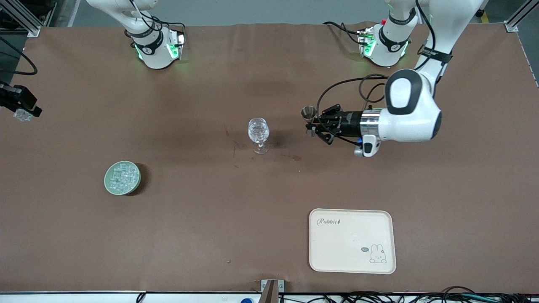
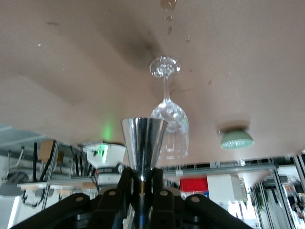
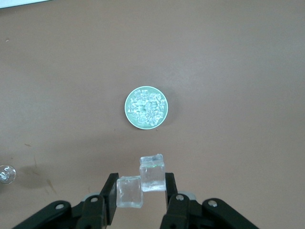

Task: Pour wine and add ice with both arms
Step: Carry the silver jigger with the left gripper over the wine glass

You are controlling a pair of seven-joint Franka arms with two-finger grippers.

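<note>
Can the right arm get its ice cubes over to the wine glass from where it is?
Probably yes. The right gripper holds two ice cubes up in the air, and only bare table lies toward the wine glass. The left gripper, holding a metal jigger, hovers beside the glass.

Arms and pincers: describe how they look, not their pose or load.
Both arms are glossy white with black joint bands, green lights at their bases, and loose black cables. The left pincer is black behind a silver collar. The right pincer has black fingers on hinged black links.
</note>
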